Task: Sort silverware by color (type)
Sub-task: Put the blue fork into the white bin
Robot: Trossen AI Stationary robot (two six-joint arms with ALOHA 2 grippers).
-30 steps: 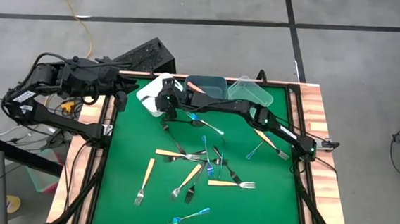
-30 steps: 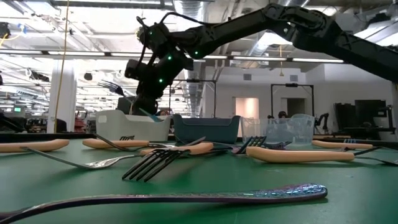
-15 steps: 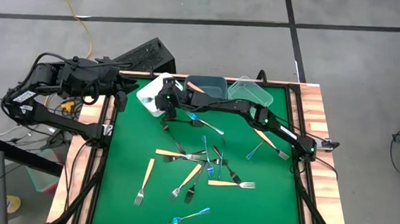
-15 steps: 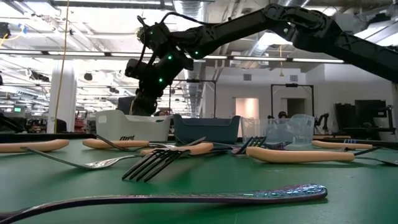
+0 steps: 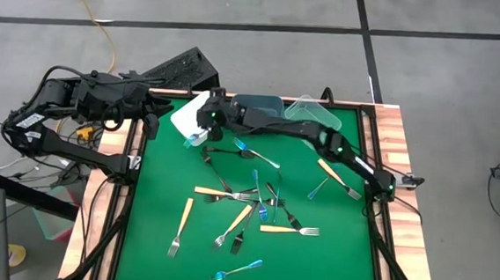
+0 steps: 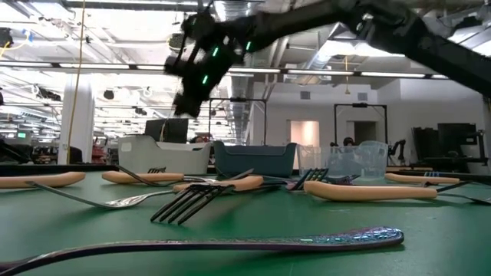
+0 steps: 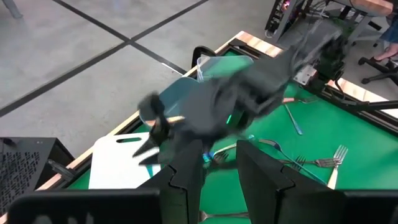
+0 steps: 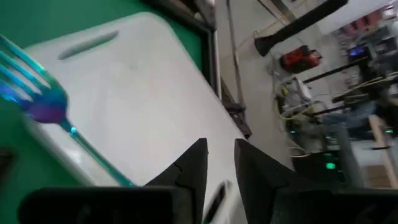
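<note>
While the left arm waits folded beside the table's left edge, its gripper (image 7: pixel 217 148) showing two fingers set apart with nothing between them, the right arm stretches across the far side of the green mat (image 5: pixel 159 206) to the white bin (image 5: pixel 184 115) at the far left corner. The right gripper (image 5: pixel 202 122) hangs above that bin, blurred in the low view; in its own wrist view the fingers (image 8: pixel 194 163) stand slightly apart and grip nothing, with the bin's pale floor showing through the gap. A blue fork (image 8: pixel 42 99) lies slanted across the bin's rim, head out over the mat. Beside the white bin stand the grey-blue bin (image 5: pixel 261 105) and the clear bin (image 5: pixel 312 114) along the far edge. Most of the silverware (image 5: pixel 220 192) lies loose on the mat, blue, orange and black handles mixed and crossing near the middle, with a few strays toward the near and right sides.
</note>
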